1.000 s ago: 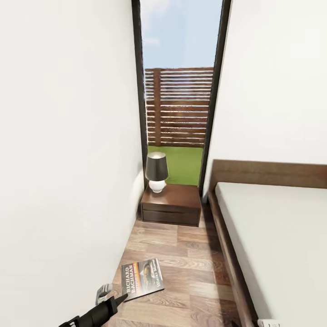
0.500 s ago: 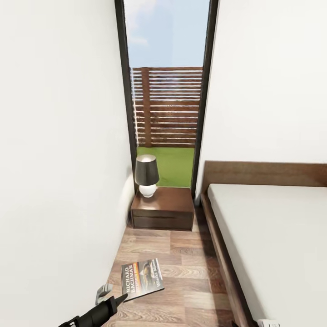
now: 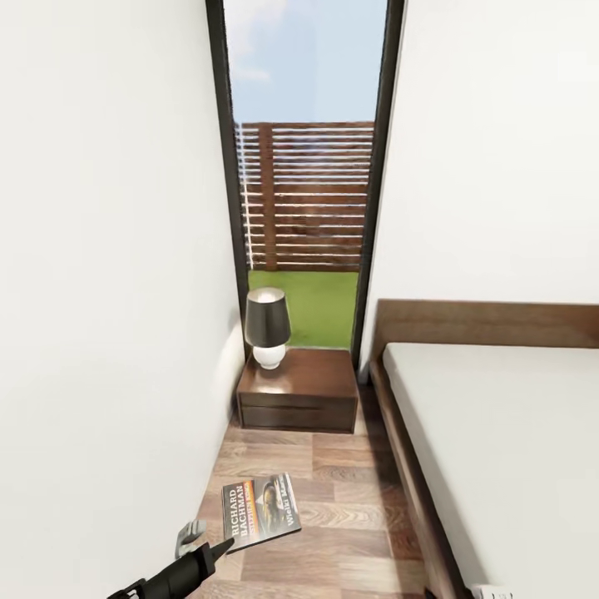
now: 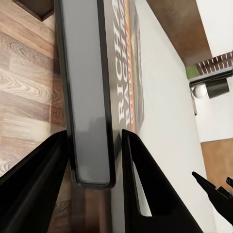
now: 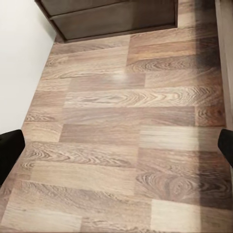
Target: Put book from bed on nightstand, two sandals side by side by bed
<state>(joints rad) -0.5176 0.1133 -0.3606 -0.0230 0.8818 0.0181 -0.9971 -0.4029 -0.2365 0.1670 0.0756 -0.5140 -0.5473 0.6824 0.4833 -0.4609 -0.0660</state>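
The left hand, cut off at the frame's lower edge in the head view, is clamped on the book, its two black fingers pressed either side of the book's edge, holding it above the wood-plank floor close to the white wall. Ahead, the nightstand carries a dark-shaded lamp below the tall window. The bed runs off the right edge; the right hand shows only two dark fingertips spread wide over bare floor.
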